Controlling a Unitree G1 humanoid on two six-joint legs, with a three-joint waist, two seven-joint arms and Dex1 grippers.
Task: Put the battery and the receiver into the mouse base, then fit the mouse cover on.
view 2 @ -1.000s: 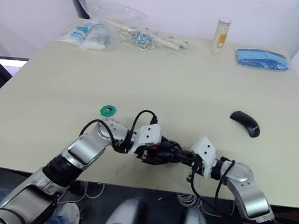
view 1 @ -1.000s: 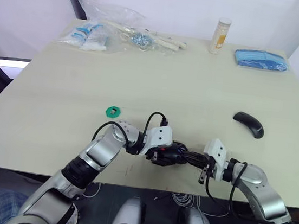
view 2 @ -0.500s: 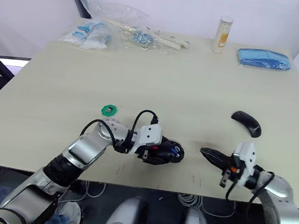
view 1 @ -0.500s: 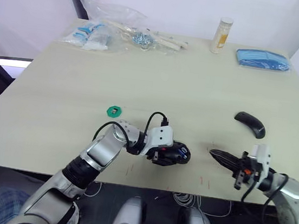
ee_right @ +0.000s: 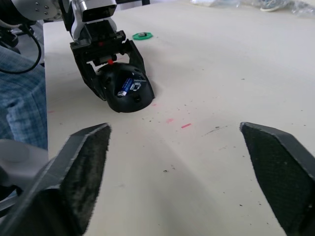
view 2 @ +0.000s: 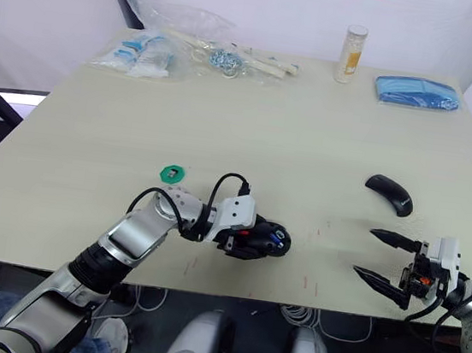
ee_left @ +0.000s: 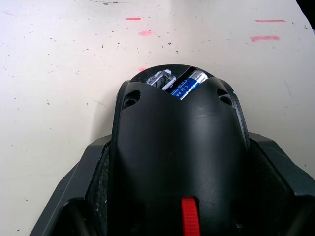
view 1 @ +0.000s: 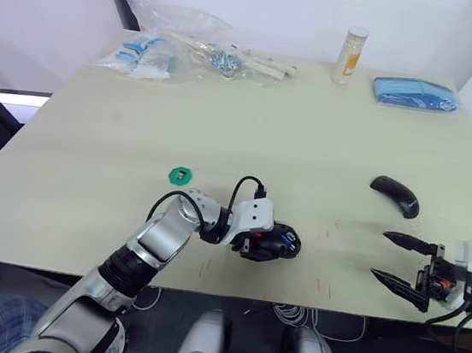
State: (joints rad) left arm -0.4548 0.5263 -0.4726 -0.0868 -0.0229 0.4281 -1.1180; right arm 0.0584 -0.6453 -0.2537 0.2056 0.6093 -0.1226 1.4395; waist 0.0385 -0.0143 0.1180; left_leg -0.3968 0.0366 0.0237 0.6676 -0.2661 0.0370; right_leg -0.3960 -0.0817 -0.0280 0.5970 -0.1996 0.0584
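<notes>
Left gripper [view 1: 272, 246] gripping mouse base [view 1: 278, 244], right gripper [view 1: 400, 271] spread

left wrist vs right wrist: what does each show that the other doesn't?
Left wrist: a close look down over the mouse base, with the red patch near the lens and a metal part beside the battery.
Right wrist: the open right gripper, the left gripper clamped on the base, the green disc and a blue checked trouser leg.
Both: the base with the battery seated inside, and red marks on the table.
</notes>
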